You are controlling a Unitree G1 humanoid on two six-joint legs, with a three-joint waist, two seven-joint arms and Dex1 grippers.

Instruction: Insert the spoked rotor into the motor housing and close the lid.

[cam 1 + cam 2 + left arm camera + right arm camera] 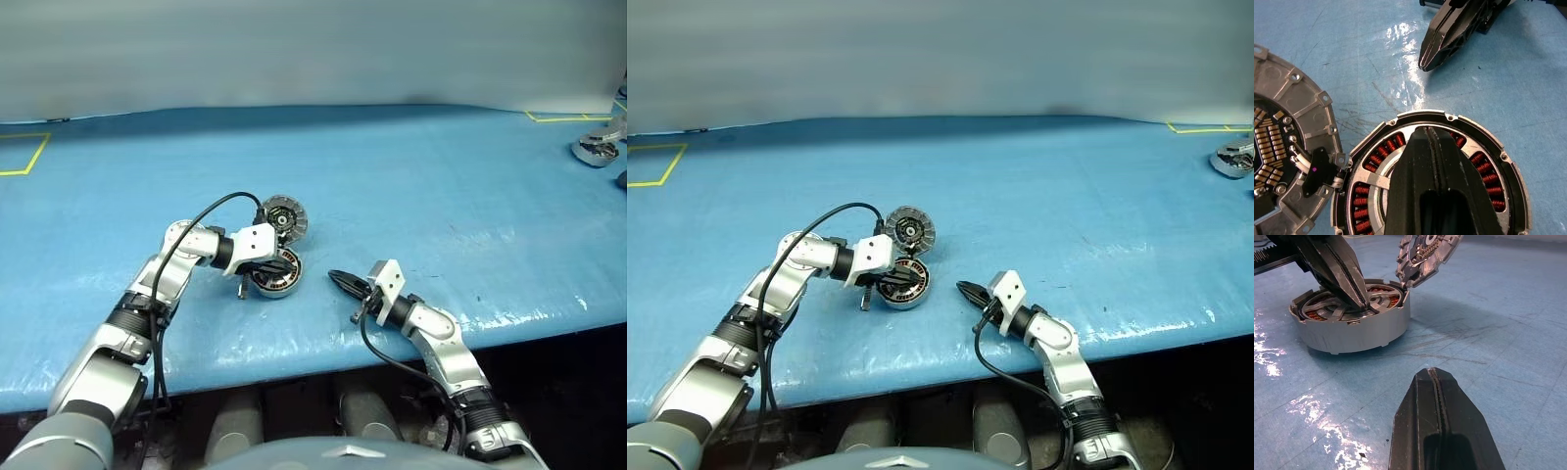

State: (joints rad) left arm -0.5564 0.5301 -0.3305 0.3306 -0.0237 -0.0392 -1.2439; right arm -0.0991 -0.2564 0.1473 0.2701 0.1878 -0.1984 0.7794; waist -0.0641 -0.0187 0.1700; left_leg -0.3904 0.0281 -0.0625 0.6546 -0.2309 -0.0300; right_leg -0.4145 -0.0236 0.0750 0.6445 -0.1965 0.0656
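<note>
My closed left gripper (1359,298) presses the spoked rotor (1352,301) into the motor housing (1352,335), lid (1427,252) open; closed, empty right gripper (338,279) waits right.

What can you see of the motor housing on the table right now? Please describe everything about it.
The motor housing is a shallow round case of silver-grey metal, lying flat on the blue table. Inside, copper-red windings form a ring, and the spoked rotor appears seated over them. The hinged lid stands open, tilted up at one edge, showing its inner electronics. The shut left gripper presses its tips down near the rotor's edge. The right gripper waits apart, shut.
</note>
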